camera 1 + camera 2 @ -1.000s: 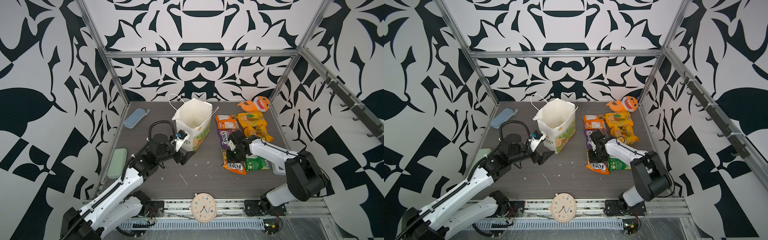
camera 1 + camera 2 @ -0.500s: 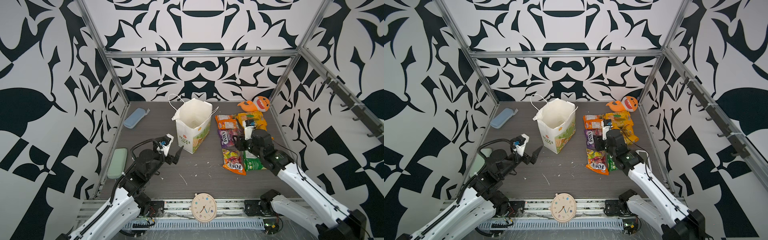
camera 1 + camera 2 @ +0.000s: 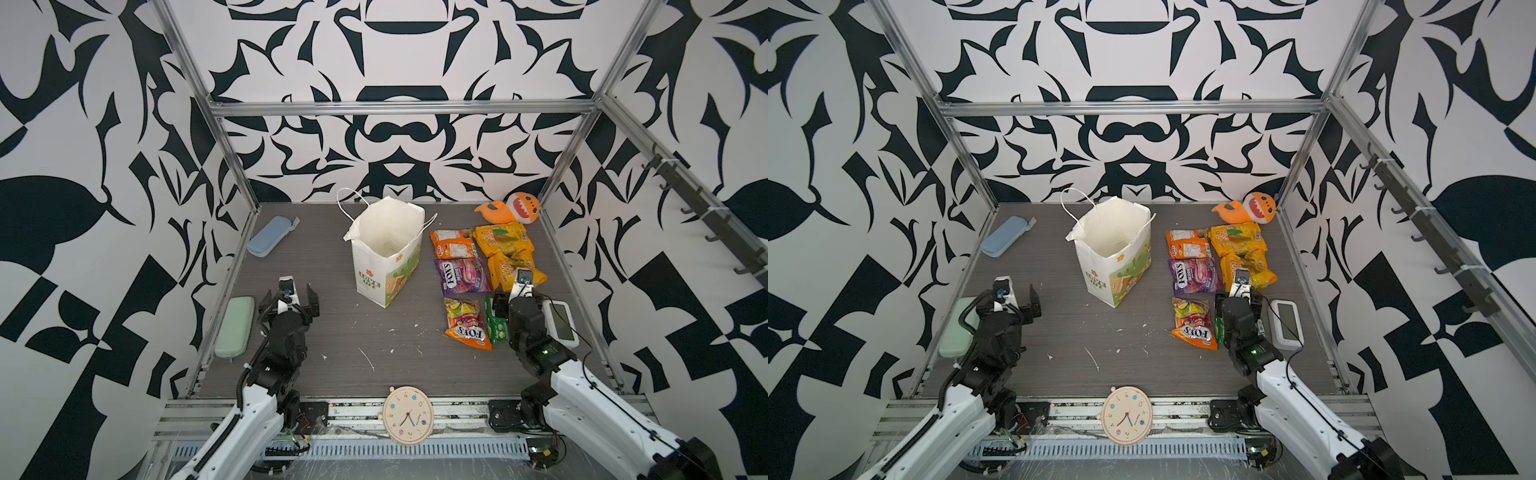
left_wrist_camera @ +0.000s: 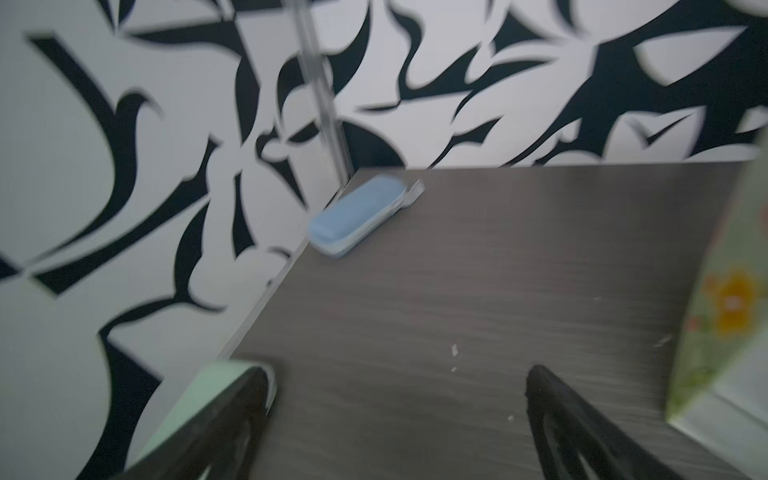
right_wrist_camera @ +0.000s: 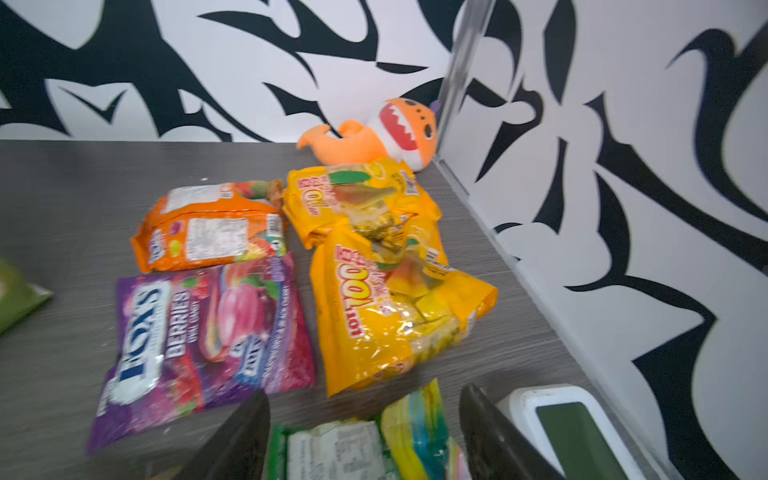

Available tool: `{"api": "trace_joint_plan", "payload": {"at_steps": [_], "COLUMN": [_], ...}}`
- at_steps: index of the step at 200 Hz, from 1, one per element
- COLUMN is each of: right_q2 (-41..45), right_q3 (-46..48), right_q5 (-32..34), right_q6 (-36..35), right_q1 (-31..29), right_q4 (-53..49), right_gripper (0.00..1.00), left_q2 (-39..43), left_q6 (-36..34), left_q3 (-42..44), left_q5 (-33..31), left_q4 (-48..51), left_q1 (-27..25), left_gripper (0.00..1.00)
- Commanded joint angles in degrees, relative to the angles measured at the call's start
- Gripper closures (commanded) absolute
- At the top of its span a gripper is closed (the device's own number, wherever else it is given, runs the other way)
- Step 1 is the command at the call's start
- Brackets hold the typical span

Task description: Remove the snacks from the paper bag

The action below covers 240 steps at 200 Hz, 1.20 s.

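Lettering on purple packet reads "FOX'S BERRIES".

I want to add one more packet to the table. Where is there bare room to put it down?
Widest bare patch: in front of the paper bag, between the left gripper and the orange-red FOX'S packet. Also bare: between the blue case and the bag. The right side is crowded with snacks.

Both top views overlook the table; wrist views sit low.
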<state>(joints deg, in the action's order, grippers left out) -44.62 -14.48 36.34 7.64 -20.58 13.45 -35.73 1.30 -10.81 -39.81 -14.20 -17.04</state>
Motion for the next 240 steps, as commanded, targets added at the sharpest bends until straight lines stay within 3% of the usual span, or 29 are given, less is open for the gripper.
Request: {"api": "trace_joint_plan", "payload": {"at_steps": [1, 30, 51, 64, 100, 126, 142, 197, 210, 240], "right_q2": [-5.9, -17.8, -25.9, -29.2, -31.2, -35.9, -38.8, -43.4, -44.5, -44.3], "right_q3": [1.2, 2.4, 0.3, -0.7, -1.1, 1.9, 1.6, -0.4, -1.0, -2.7], "right_q5": [2.8, -1.4, -5.7, -8.1, -12.6, -18.0, -20.7, -23.1, -23.5, -23.2], "right_q6": [-2.0, -4.0, -2.8, -2.1, -5.7, -8.6, -9.0, -8.5, -8.3, -7.6], "right_q1": [3.0, 5.1, 8.3, 9.8, 10.5, 11.6, 12.2, 13.4, 13.7, 14.3], "right_q4": [16.1, 30.1, 32.3, 32.4, 35.4, 46.9, 48.6, 48.6, 48.6, 45.0], "right_gripper": [0.25, 0.24, 0.25, 0.26, 0.26, 0.26, 0.26, 0.26, 0.25, 0.25], "left_q2": [-8.4, -19.6, -27.5, -29.7, -34.1, -39.8, -43.8, -56.6, -56.0, -53.0], "left_q6": [8.1, 7.4, 6.8, 5.9, 3.6, 3.5, 2.1, 1.2, 1.0, 0.9], "left_q3": [-3.8, -2.4, -1.8, -3.2, -2.1, 0.6, 0.6, 0.7, -0.2, -9.2], "left_q5": [2.1, 6.8, 6.6, 8.7, 14.5, 19.5, 23.8, 26.1, 26.6, 29.1], "left_q4": [-1.5, -15.5, -24.6, -24.6, -34.6, -46.5, -50.6, -64.4, -61.7, -39.8], "left_q1": [6.8, 10.8, 12.1, 12.2, 12.8, 15.2, 15.8, 16.2, 16.3, 17.0], "left_gripper": [0.01, 0.01, 0.01, 0.01, 0.01, 0.01, 0.01, 0.01, 0.01, 0.01]}}
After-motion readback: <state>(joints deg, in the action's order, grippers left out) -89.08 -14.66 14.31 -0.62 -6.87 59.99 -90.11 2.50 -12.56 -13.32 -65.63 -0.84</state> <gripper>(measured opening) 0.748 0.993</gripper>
